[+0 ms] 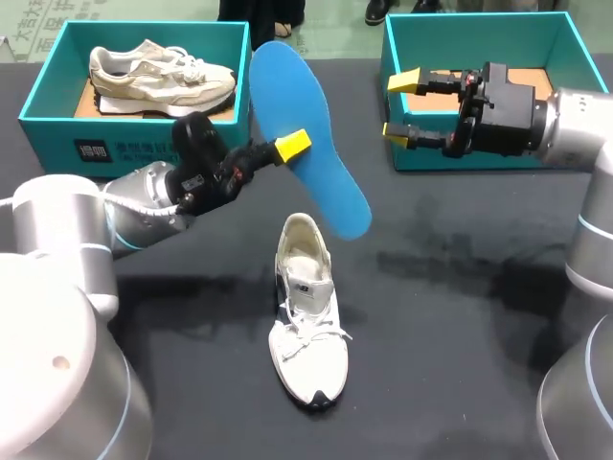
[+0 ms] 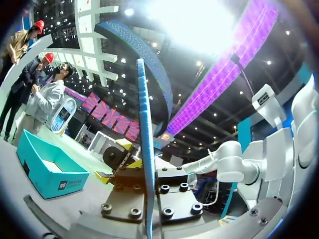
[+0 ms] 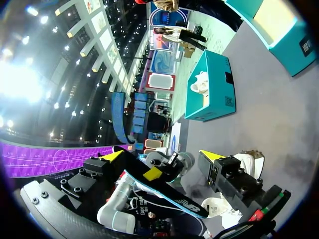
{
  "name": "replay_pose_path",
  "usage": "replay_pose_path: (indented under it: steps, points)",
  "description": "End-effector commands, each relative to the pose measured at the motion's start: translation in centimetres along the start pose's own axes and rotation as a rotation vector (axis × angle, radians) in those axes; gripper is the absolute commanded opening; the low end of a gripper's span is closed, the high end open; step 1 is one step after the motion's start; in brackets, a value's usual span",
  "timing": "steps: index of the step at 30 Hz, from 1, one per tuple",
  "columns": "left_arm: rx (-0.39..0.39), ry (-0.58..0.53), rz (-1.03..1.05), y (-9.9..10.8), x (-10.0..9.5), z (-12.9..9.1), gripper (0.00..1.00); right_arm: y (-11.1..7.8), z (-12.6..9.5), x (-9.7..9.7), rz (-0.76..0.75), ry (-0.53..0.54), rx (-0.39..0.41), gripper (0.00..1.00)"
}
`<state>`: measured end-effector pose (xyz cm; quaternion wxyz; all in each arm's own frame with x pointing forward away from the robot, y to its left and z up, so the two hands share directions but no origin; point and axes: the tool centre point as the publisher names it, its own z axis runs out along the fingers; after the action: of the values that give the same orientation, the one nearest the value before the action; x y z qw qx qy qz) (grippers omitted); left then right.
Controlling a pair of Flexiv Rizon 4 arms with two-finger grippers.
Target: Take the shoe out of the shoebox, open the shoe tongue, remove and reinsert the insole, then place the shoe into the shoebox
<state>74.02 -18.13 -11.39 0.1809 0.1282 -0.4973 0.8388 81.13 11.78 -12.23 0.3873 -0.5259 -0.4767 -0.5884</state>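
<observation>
left jaws pinched the blue insole (image 1: 321,120) at one long edge near mid-length, holding it in the air above the white shoe (image 1: 306,316). shoe lay on the tabletop (image 1: 460,316), opening up. right jaws spread, empty, by the right shoebox (image 1: 479,34). insole looked light, thin and floppy, so the ends would likely droop. better hold probably near the heel to feed the toe in first.

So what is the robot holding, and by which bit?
The left gripper pinches the blue insole at its long edge, about midway. The right gripper is open, holding nothing.
</observation>
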Motion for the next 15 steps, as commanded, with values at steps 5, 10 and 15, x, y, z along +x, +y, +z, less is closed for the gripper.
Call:
replay_pose_path:
  steps: [5,10,15]
  points:
    - [-0.215,-0.003,-0.416,-1.09,0.06,-0.49,0.00,-0.07,0.10,-0.04,0.000,-0.001,-0.001,1.00]
    - [-0.215,-0.003,-0.416,-1.09,0.06,-0.49,0.00,-0.07,0.10,-0.04,0.000,-0.001,-0.001,1.00]
    - [-0.215,-0.003,-0.416,-1.09,0.06,-0.49,0.00,-0.07,0.10,-0.04,0.000,-0.001,-0.001,1.00]
